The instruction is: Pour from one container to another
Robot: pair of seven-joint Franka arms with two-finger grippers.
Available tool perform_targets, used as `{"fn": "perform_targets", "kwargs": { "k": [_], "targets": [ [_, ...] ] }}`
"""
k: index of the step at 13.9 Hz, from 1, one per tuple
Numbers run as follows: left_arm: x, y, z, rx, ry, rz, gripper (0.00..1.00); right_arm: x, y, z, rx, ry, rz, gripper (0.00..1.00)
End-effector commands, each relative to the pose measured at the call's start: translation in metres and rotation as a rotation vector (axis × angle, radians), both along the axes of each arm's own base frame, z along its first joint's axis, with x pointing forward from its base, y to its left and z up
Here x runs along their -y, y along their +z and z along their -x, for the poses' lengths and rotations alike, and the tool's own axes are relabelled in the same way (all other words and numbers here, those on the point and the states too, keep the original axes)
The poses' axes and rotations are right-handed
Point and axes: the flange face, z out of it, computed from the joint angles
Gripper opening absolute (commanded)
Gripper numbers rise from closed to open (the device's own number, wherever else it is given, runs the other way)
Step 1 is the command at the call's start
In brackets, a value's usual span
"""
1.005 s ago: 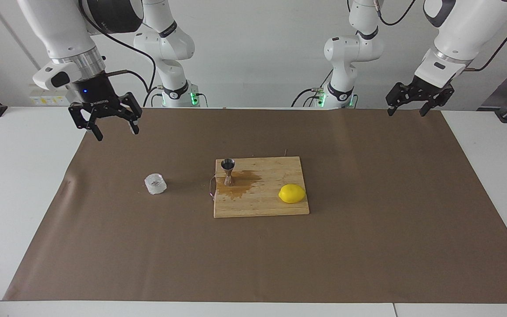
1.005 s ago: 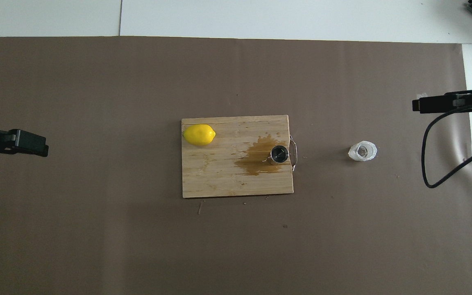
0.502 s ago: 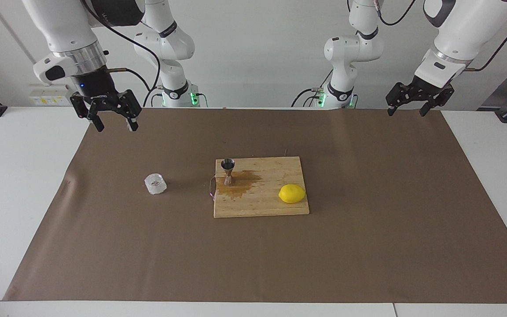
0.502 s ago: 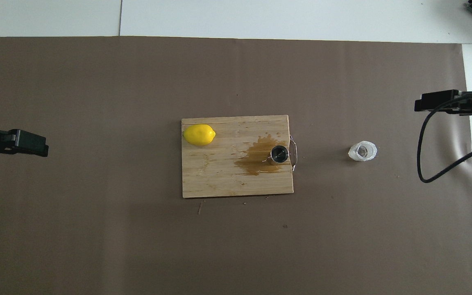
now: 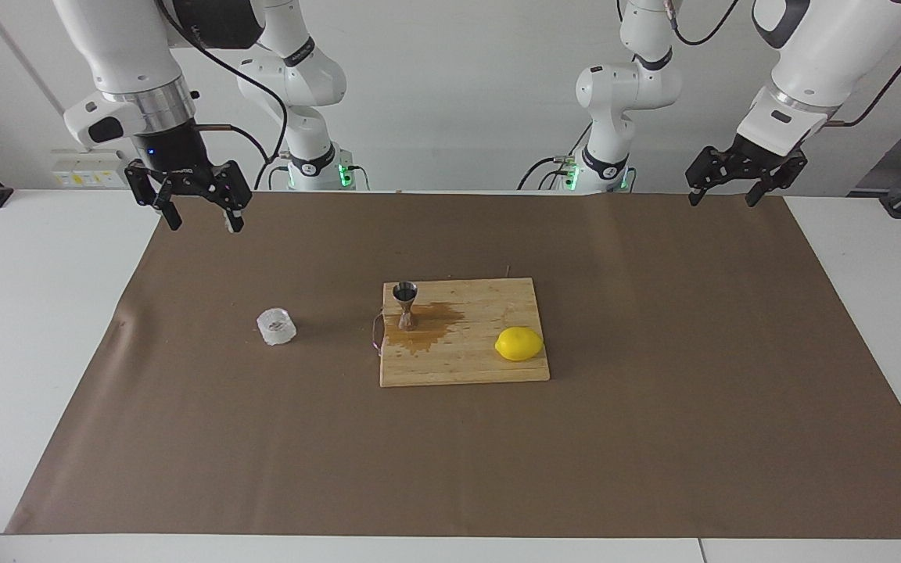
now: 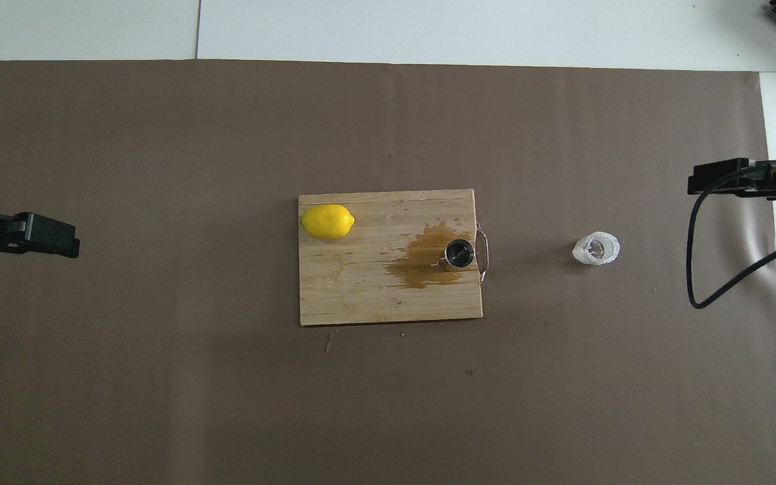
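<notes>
The clear faceted glass cup [image 5: 276,327] [image 6: 596,248] stands alone on the brown paper, toward the right arm's end of the table. The silver hourglass jigger [image 5: 405,305] [image 6: 459,254] stands upright on the wooden board [image 5: 466,367] [image 6: 361,296], at the board's edge closest to the cup, in a brown wet stain [image 5: 428,327] [image 6: 422,264]. My right gripper [image 5: 202,224] hangs open and empty, high over the paper at the right arm's end. My left gripper [image 5: 722,200] hangs open and empty over the paper at the left arm's end.
A yellow lemon [image 5: 518,344] [image 6: 327,221] lies on the board's end toward the left arm. A thin wire loop [image 5: 376,332] [image 6: 483,252] sticks out from the board beside the jigger. Brown paper [image 5: 654,438] covers most of the white table.
My right gripper has drawn back toward the robots' edge of the table and risen a little, still open. The left arm, cup, jigger and lemon have not moved.
</notes>
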Motion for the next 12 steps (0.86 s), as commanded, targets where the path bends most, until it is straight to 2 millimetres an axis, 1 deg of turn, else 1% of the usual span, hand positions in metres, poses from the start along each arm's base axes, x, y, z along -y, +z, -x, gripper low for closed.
{"fn": "perform_targets", "kwargs": {
  "k": [1,6,9,12],
  "targets": [
    [-0.002,0.002,0.01,-0.005,0.014,-0.004,1.0,0.006,0.005,0.006,-0.022,-0.028,0.026,1.0],
    [-0.002,0.002,0.01,-0.005,0.014,-0.004,1.0,0.007,-0.001,0.013,-0.048,-0.063,0.006,1.0],
    [-0.002,0.002,0.01,-0.005,0.014,-0.004,1.0,0.006,-0.009,0.018,-0.067,-0.094,0.003,1.0],
    [-0.001,0.002,0.01,-0.005,0.012,-0.004,1.0,0.006,-0.009,0.02,-0.067,-0.094,0.003,1.0]
  ]
}}
